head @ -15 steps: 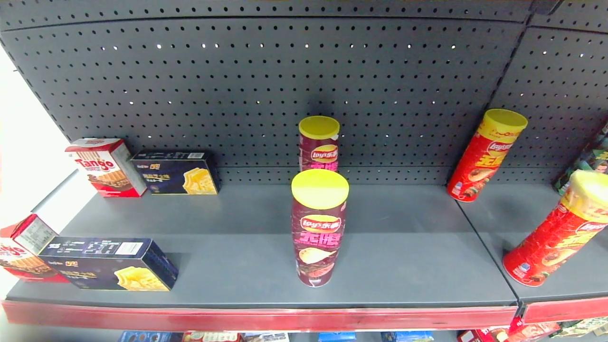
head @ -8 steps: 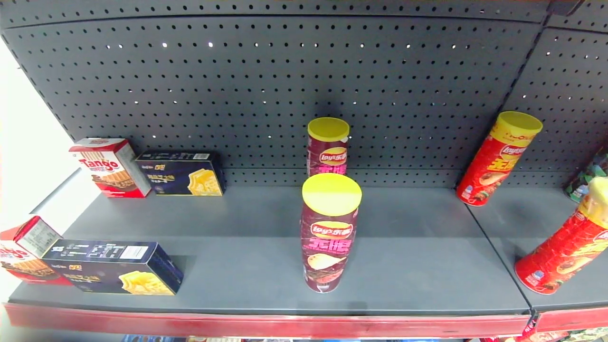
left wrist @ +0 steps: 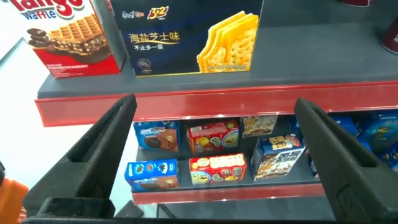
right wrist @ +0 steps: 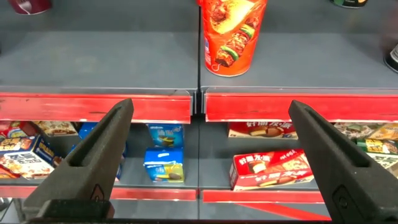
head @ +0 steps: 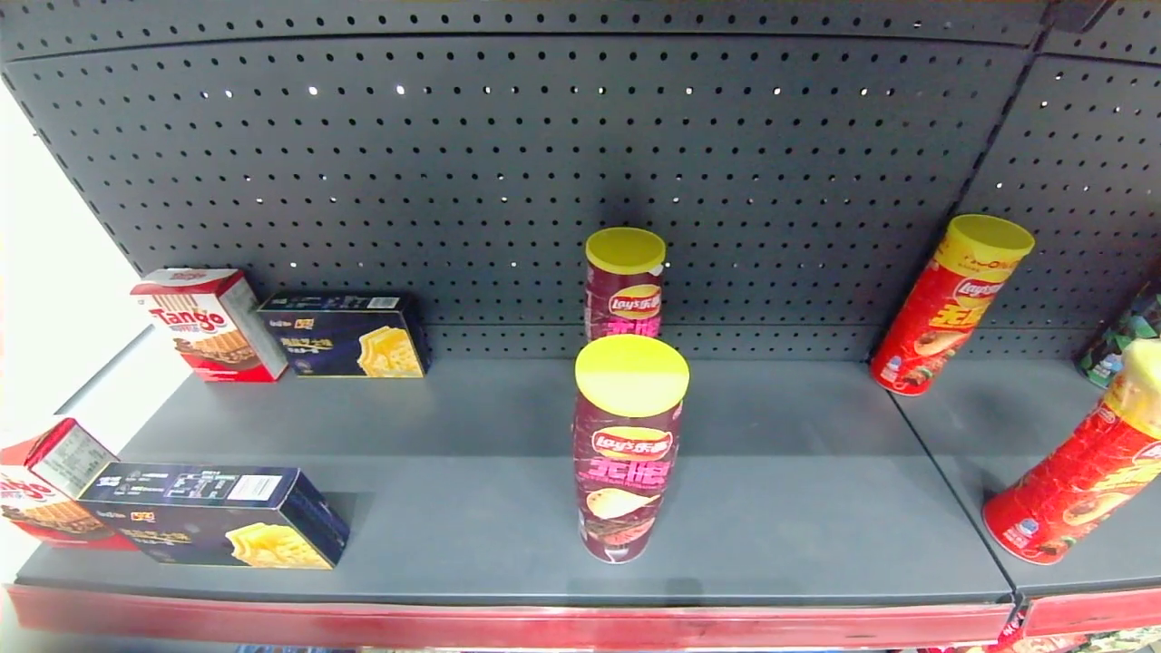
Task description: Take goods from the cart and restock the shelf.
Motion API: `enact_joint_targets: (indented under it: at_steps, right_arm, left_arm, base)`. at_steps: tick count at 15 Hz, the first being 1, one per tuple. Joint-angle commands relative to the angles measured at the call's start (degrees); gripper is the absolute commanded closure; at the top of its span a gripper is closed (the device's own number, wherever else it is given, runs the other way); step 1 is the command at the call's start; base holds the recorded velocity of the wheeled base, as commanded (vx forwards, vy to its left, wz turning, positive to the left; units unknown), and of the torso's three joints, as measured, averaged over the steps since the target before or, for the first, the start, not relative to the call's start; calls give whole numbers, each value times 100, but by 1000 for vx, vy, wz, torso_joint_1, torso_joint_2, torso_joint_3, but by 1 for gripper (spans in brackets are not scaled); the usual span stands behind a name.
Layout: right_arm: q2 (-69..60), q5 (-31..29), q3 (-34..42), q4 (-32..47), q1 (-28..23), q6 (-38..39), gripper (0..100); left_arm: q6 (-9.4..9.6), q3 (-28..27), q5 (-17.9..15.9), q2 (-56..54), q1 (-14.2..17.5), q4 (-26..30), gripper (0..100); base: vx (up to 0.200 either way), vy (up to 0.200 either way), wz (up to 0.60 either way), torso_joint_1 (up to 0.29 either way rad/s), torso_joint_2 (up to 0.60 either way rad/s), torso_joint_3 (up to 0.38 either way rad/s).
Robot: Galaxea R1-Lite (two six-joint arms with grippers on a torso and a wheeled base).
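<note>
The grey shelf (head: 780, 472) carries two maroon chip cans with yellow lids, one near the front (head: 628, 449) and one at the back (head: 624, 283). Two red chip cans stand to the right, one at the back (head: 951, 304) and one at the front (head: 1075, 481). Dark blue biscuit boxes (head: 213, 517) (head: 343, 334) and red wafer boxes (head: 207, 324) (head: 41, 485) sit on the left. My left gripper (left wrist: 214, 140) is open and empty, facing the blue box (left wrist: 186, 36) and the shelf's red edge (left wrist: 261, 96). My right gripper (right wrist: 208, 134) is open and empty before a red can (right wrist: 231, 36).
A perforated dark back panel (head: 508, 172) closes the shelf behind the goods. Bare shelf floor lies on both sides of the maroon cans. Lower shelves hold small snack boxes (left wrist: 214, 155) (right wrist: 273, 169). A seam (right wrist: 199, 74) divides two shelf sections.
The head camera has shifted, so the whole shelf scene slid slightly right and down. The goods themselves have not moved.
</note>
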Motion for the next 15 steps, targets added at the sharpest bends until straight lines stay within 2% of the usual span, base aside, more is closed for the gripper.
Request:
enact_joint_targets:
  at_steps: [1, 10, 11, 15]
  right_arm:
    - [9, 1, 0, -1, 0, 0, 0]
    - [9, 1, 0, -1, 0, 0, 0]
    - [9, 1, 0, -1, 0, 0, 0]
    - [9, 1, 0, -1, 0, 9, 0]
  left_arm:
    - [-1, 1, -6, -2, 1, 0, 0]
    - [-1, 1, -6, -2, 1, 0, 0]
    - [-18, 1, 3, -2, 1, 0, 0]
    - [-10, 1, 3, -2, 1, 0, 0]
  base:
    - [0, 0, 0, 0, 0, 0]
    - [0, 0, 0, 0, 0, 0]
    - [-200, 0, 0, 12, 2, 2]
    - [0, 0, 0, 0, 0, 0]
